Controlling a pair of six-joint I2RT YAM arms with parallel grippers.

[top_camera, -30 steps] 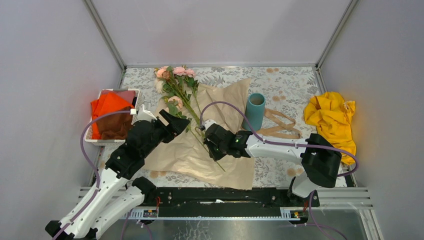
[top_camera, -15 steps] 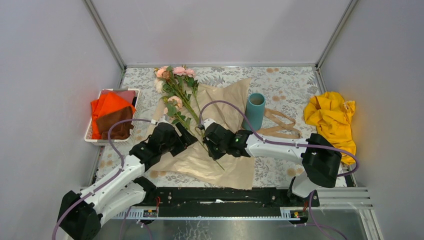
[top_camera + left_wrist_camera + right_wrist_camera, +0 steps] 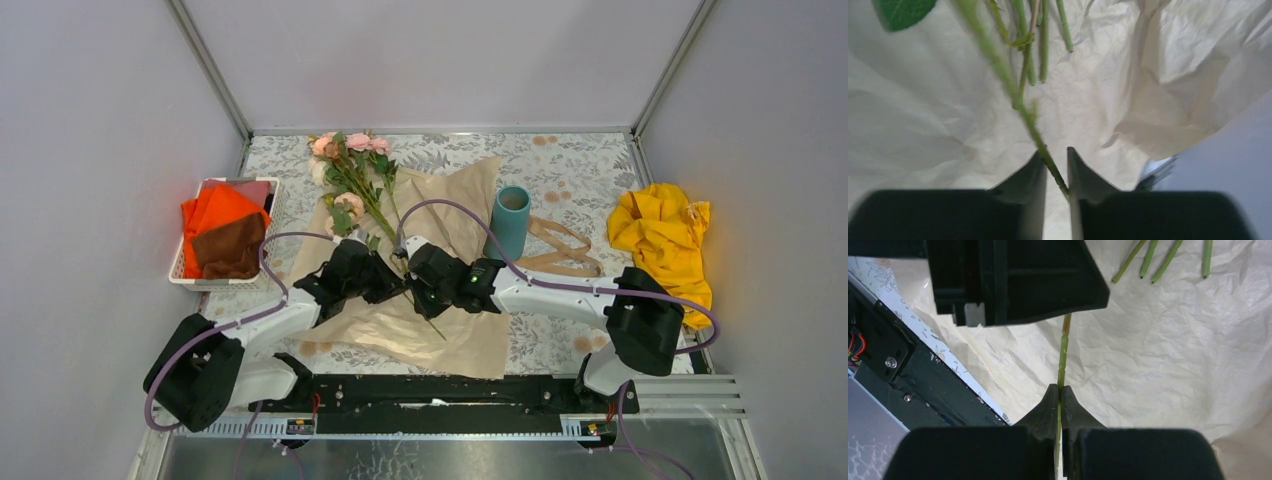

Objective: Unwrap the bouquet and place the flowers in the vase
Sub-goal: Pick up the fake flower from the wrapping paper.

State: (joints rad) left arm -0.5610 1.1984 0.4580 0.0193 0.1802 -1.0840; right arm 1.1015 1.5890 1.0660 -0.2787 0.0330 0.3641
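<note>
The bouquet lies unwrapped: the flowers (image 3: pixel 348 165), pink and peach roses on green stems, rest on the spread crinkled kraft paper (image 3: pixel 445 330). The teal vase (image 3: pixel 511 222) stands upright at the paper's right edge. My right gripper (image 3: pixel 417 287) (image 3: pixel 1060 390) is shut on one green stem (image 3: pixel 1063 352) just above the paper. My left gripper (image 3: pixel 388 290) (image 3: pixel 1054 156) faces it from the left, its jaws a narrow gap apart, and the same stem (image 3: pixel 998 67) runs slantwise between them. Other cut stem ends (image 3: pixel 1044 45) lie on the paper beyond.
A white basket (image 3: pixel 188 277) at the left holds an orange cloth (image 3: pixel 215 208) and a brown one. A yellow cloth (image 3: pixel 660 235) is heaped at the right. Tan ribbon (image 3: pixel 560 250) lies right of the vase. The black rail (image 3: pixel 923 385) runs along the near edge.
My left arm has swung right and down from beside the basket to the stem, and its jaws have narrowed round it. The right gripper has stayed shut on the stem.
</note>
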